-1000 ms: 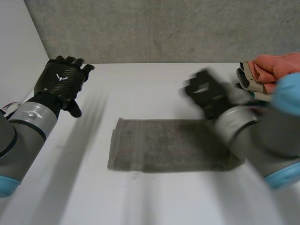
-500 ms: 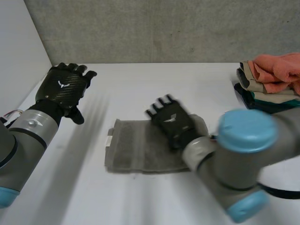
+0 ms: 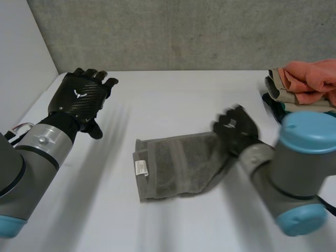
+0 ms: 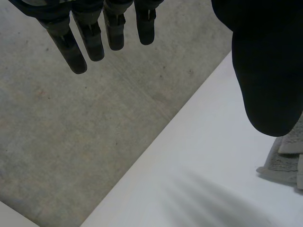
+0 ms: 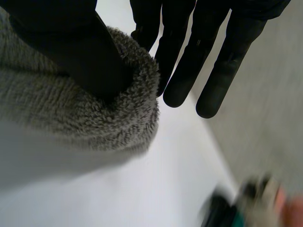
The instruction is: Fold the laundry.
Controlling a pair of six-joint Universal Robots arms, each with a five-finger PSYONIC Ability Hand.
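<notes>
Two hands: we place both relative to the grey towel.
Towel: folded on the counter; long axis runs from left-arm side to right-arm side, right end lifted.
Right hand: at the towel's right end, thumb pinching that edge against straight fingers.
Left hand: released, fingers straight, well apart from the towel's left end.
Next move: we judge the nearer right hand folds its end along that axis.

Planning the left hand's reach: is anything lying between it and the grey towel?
Nothing visible does. Bare white table separates the open left hand from the towel at its labelled end; the right hand pinches the opposite end.
</notes>
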